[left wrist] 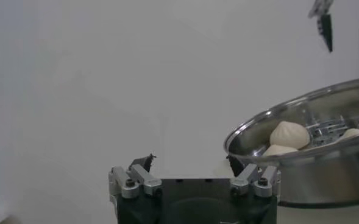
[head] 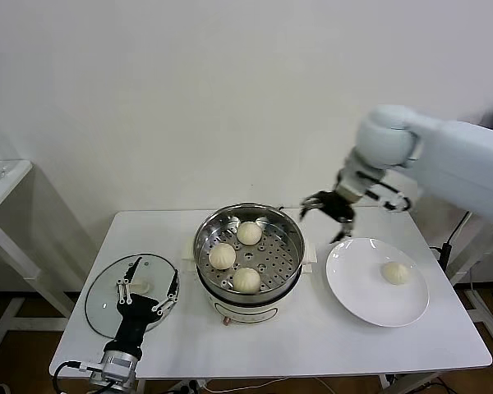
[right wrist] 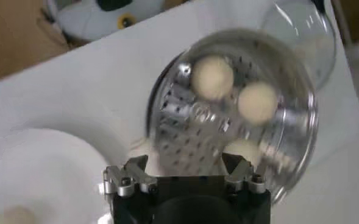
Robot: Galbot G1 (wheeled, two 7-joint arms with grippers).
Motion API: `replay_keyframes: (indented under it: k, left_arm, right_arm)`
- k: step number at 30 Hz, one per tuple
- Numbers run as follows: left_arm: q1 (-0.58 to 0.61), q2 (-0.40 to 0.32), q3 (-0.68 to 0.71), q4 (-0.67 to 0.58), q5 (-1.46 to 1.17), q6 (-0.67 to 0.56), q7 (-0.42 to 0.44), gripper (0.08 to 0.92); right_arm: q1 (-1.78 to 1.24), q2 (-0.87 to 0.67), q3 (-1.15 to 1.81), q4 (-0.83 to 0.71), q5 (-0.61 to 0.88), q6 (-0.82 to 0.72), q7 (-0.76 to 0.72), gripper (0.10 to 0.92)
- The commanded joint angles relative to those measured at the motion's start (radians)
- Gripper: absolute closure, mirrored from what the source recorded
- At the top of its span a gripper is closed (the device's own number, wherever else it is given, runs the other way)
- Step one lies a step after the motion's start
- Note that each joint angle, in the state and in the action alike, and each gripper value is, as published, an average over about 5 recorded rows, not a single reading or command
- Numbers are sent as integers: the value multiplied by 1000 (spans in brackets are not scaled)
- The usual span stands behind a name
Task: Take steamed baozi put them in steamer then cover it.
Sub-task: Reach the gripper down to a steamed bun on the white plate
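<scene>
The steamer [head: 278, 256] stands mid-table with three baozi on its perforated tray [head: 249, 232], [head: 222, 255], [head: 246, 280]. A further baozi [head: 395, 272] lies on the white plate [head: 357, 287] to the steamer's right. My right gripper [head: 322, 223] hangs open and empty in the air between steamer rim and plate. In the right wrist view that gripper [right wrist: 185, 164] looks down on the steamer [right wrist: 289, 152] and its baozi [right wrist: 213, 76]. My left gripper [head: 154, 271] rests open over the glass lid [head: 103, 304] at the front left. In its own view it [left wrist: 191, 164] faces the wall, with the steamer [left wrist: 325, 170] off to the right.
The table's front edge runs just below the lid and plate. A white side table [head: 0, 185] stands at the far left. The wall is close behind the steamer.
</scene>
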Motion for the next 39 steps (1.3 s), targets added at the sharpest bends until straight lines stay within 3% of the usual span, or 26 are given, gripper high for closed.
replay_keyframes:
  k: [1,14,27,39]
  left_arm:
    - [4,-4,12,-4,12,-1,-2,177]
    - [12,-14,17,9,24,-6,-4,177]
    - [13,-15,9,15,22,-6,-4,177]
    - [10,-15,1,22,20,-5,-3,177]
  right_arm:
    - [-325,-253,230,-58,-84,-196,-63,203]
    - [-694,-128,583,-363,-317,-159,-33,203]
    - [-741,36,683,-600,-463,-91,28,203]
    - [-743,131,710,-713,-539,-64,65,203]
